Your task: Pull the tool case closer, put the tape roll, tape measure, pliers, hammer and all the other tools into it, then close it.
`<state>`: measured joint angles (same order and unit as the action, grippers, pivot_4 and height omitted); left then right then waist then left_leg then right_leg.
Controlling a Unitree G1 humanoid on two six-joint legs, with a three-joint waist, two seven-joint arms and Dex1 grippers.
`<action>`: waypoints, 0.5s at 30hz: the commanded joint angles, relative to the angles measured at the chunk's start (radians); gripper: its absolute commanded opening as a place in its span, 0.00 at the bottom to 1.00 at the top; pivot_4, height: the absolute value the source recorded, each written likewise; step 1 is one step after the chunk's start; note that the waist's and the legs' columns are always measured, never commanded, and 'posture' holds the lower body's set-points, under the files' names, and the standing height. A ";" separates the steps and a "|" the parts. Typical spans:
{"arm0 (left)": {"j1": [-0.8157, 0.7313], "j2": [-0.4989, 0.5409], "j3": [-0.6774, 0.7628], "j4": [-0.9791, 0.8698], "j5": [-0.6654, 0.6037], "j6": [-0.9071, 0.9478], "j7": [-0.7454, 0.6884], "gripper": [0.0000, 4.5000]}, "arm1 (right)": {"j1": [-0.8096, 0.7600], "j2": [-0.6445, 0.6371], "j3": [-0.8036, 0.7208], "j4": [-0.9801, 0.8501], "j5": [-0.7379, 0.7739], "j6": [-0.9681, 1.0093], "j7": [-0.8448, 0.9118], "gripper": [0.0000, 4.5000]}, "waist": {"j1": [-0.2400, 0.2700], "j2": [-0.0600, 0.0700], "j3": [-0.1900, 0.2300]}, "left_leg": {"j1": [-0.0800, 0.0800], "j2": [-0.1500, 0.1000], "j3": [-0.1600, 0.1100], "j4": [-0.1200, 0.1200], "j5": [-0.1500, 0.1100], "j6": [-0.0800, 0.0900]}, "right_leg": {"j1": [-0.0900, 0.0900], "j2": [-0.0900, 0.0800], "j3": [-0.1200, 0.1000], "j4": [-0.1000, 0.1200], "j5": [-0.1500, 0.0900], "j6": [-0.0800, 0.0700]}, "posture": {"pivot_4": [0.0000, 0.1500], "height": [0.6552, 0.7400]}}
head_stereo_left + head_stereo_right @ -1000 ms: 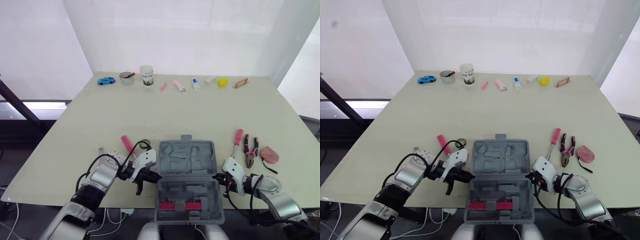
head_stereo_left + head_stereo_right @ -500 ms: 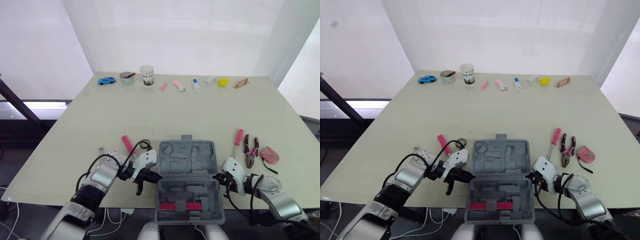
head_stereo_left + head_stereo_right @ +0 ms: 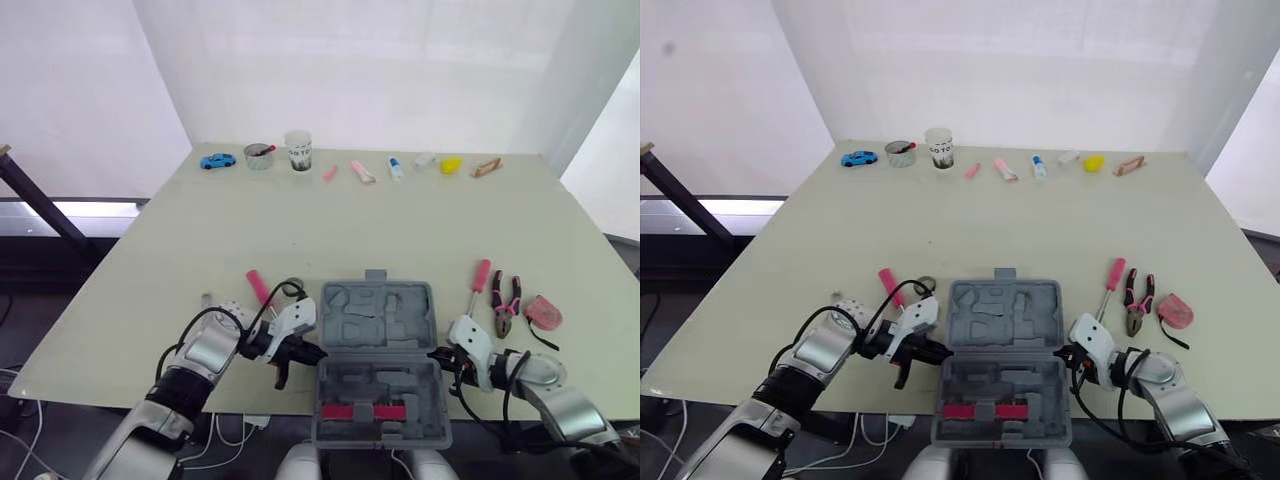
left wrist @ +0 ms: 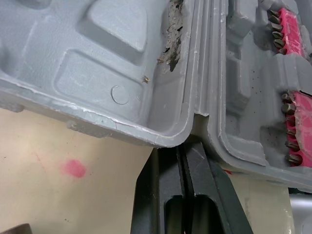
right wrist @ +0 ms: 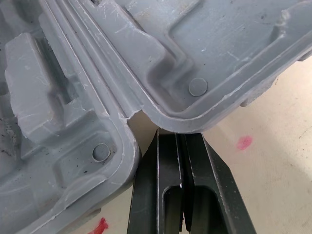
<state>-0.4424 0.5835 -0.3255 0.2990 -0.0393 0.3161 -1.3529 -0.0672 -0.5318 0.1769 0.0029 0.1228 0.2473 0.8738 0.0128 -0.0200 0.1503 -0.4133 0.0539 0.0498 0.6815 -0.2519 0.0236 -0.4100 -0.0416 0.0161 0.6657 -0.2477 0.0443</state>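
Between left hand (image 4: 184, 149) and right hand (image 5: 181, 137), both pressed together, grey moulded tool case (image 3: 378, 345), open flat

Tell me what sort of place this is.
Probably a robot test lab, not a workshop: plain table against a white backdrop, an open tool case, and a row of props like a toy car.

Screwdriver (image 3: 477, 285) and pliers (image 3: 505, 303) right of tool case (image 3: 378, 318)
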 commanded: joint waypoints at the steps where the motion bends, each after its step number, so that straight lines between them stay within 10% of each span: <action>1: -0.008 -0.021 -0.032 0.010 0.014 -0.009 0.014 0.00 | 0.000 -0.008 -0.016 -0.022 0.006 -0.008 -0.006 0.01 | 0.001 0.000 0.000 | 0.000 0.000 0.000 0.000 0.000 0.000 | 0.000 0.000 0.000 0.000 0.000 0.000 | 1.00 1.00; 15: -0.014 -0.041 -0.032 0.016 0.020 -0.011 0.018 0.00 | 0.001 -0.022 -0.019 -0.025 0.014 -0.002 -0.010 0.01 | 0.003 0.001 0.000 | -0.001 -0.001 0.000 0.002 0.000 0.000 | 0.001 0.000 0.001 0.000 0.000 0.000 | 1.00 1.00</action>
<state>-0.4517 0.5637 -0.3276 0.3062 -0.0296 0.3147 -1.3516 -0.0661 -0.5487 0.1755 0.0018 0.1285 0.2484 0.8663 0.0158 -0.0192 0.1499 -0.4141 0.0530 0.0493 0.6833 -0.2519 0.0236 -0.4093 -0.0416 0.0172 0.6655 -0.2476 0.0446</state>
